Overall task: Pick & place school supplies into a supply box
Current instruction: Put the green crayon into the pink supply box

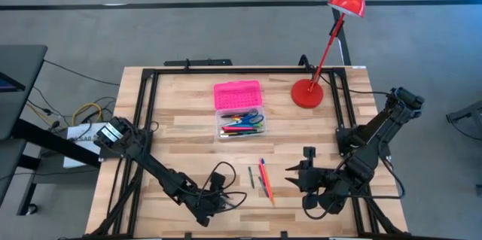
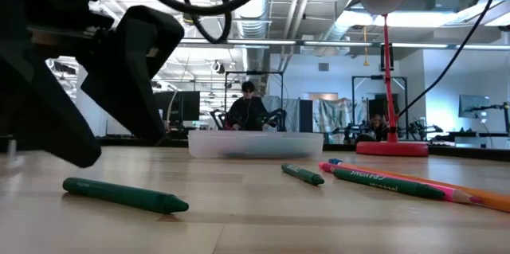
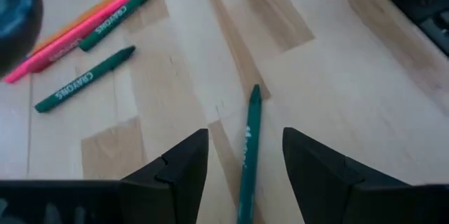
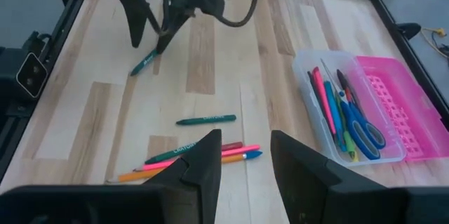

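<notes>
crayons are what's left for me: a green crayon [image 3: 249,155] lies flat on the table [image 1: 181,97] between the fingers of my left claw [image 3: 245,161], which stands apart around it without touching, at about 7 o'clock in the high view. i judge it light, stiff and round, so it could roll or skid on the smooth wood; taking it across the middle of its length should keep it level. a second green crayon [image 4: 205,119] lies alone near 6 o'clock, and a small bundle of pink, orange and green sticks [image 4: 196,156] lies just right of it. the supply box [image 1: 240,123] sits toward 12 o'clock, its clear base already holding pens and blue-handled scissors [image 4: 363,131], the pink lid [image 1: 237,93] folded open behind it. my right claw [image 4: 244,157] hovers at 5 o'clock, fingers apart, holding nothing. from above, my left claw hides its crayon partly, and in the low view the box's contents are only a blur behind the wall. a red lamp [image 1: 306,93] stands at 1 o'clock.
</notes>
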`<state>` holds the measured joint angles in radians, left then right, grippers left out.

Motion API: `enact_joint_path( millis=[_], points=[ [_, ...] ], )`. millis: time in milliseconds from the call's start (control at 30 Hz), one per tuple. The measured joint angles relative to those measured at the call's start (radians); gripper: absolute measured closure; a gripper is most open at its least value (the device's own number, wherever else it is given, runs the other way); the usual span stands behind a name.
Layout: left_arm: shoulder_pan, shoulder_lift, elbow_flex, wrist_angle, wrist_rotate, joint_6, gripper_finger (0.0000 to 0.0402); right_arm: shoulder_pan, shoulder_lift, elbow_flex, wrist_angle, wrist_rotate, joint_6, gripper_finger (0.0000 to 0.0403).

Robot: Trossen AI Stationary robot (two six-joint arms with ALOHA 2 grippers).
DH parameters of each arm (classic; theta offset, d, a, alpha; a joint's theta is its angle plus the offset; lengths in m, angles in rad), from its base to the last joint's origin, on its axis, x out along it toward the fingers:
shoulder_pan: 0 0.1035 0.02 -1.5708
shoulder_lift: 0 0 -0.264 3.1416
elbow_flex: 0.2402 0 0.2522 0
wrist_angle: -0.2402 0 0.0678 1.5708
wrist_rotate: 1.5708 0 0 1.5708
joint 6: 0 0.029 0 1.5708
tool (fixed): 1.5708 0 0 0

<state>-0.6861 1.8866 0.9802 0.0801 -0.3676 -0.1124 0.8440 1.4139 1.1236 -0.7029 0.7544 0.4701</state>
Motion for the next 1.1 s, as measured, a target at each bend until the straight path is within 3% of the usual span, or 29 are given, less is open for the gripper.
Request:
enact_joint_path(
  millis=[333,700,1100],
  points=[
    [0.009,0.036,0.000,-0.007,0.024,-0.011,0.0223,-0.014,0.000,0.000,0.000,0.001,-0.006,0.0285],
    [0.059,0.052,0.005,-0.030,0.120,-0.115,0.0226,-0.013,0.000,0.000,0.008,-0.031,0.035,0.0285],
    [0.111,0.055,0.038,-0.147,0.219,-0.135,0.0311,-0.013,0.000,0.000,0.008,-0.047,0.054,0.0285]
  ],
)
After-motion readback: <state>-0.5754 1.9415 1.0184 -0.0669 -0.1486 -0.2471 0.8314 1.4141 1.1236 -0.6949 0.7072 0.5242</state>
